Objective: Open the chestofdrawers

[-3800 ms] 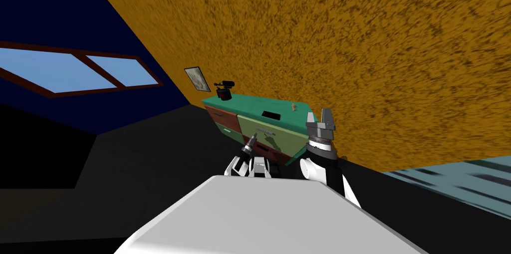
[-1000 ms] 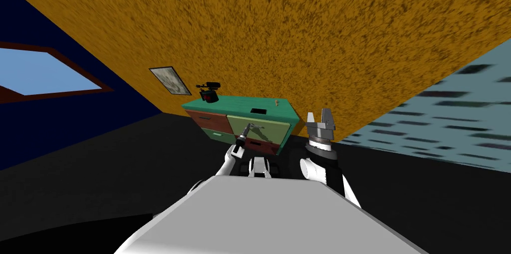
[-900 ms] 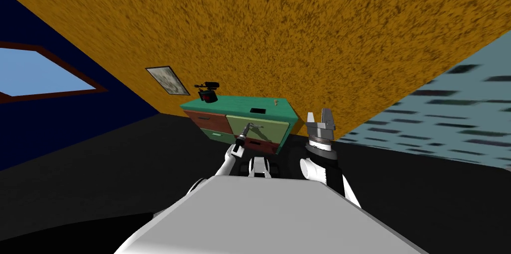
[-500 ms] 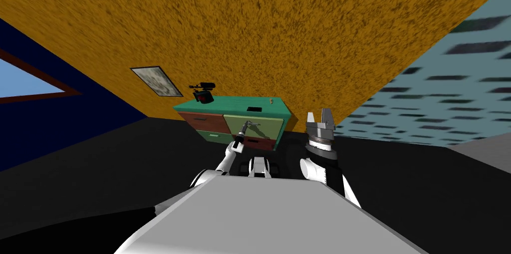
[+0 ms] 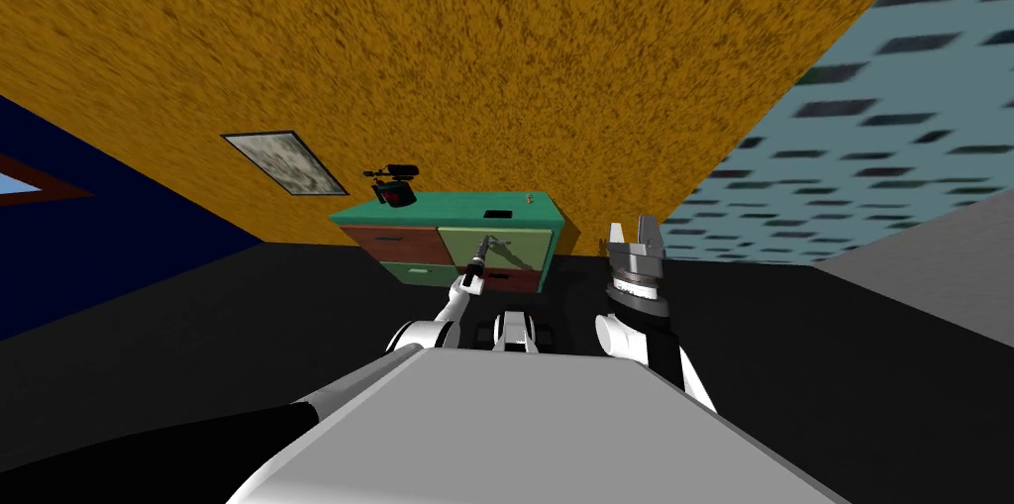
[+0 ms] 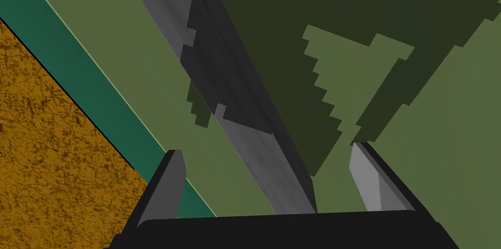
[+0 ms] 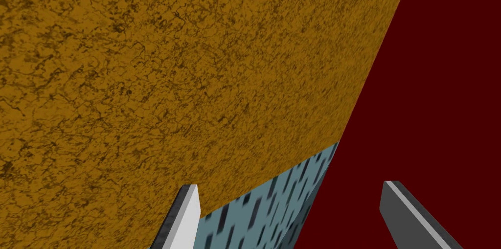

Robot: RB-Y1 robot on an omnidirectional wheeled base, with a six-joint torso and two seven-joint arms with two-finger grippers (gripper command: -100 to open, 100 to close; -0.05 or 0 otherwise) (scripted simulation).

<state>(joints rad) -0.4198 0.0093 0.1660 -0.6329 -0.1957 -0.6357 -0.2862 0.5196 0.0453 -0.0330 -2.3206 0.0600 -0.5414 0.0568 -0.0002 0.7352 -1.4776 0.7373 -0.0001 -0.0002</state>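
Note:
The chest of drawers stands against the orange wall, with a teal top and red-brown, olive and green drawer fronts. My left gripper reaches the olive upper drawer. In the left wrist view the gripper is open, and the drawer's grey bar handle runs slantwise between its fingers without being pressed. The olive drawer front lies just behind, in the gripper's shadow. My right gripper is held up to the right of the chest, open and holding nothing.
On the chest's top stand a black and red camera-like object, a dark flat rectangle and a small tan item. A framed picture hangs on the orange wall. Dark floor surrounds the chest; a blue-grey patterned wall rises at right.
The whole head view has swung, so I have turned and now face the chest more squarely. My left gripper stays open at the olive drawer's handle; the right arm holds its pose.

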